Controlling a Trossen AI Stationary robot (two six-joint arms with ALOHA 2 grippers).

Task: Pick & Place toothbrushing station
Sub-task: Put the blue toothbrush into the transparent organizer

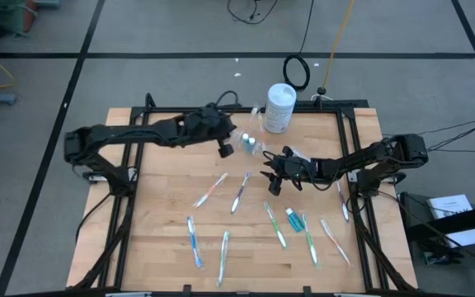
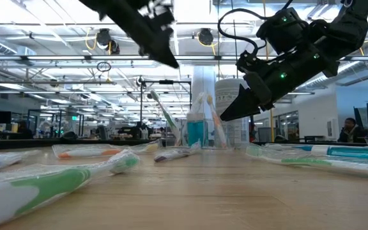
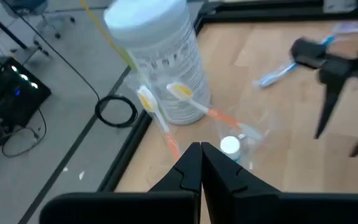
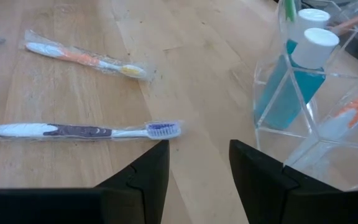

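Note:
The clear plastic cup (image 1: 252, 142) stands on the table's far middle, in front of a white canister. Inside it, blue tubes with white caps (image 4: 303, 68) stand upright and orange toothbrushes (image 3: 194, 102) lean against its rim. Several wrapped toothbrushes lie flat on the wood, among them an orange one (image 4: 86, 59) and a purple one (image 4: 79, 130). One blue tube (image 1: 291, 219) lies among them. My left gripper (image 1: 225, 150) is shut and hangs above the table, left of the cup and clear of it. My right gripper (image 1: 271, 181) is open, near side of the cup, with nothing between its fingers.
The tall white canister (image 1: 280, 107) stands at the table's far edge, right behind the cup. More toothbrushes (image 1: 193, 241) (image 1: 310, 239) lie toward the near edge. A black frame (image 1: 353, 140) runs around the tabletop. Bare wood lies at the table's left.

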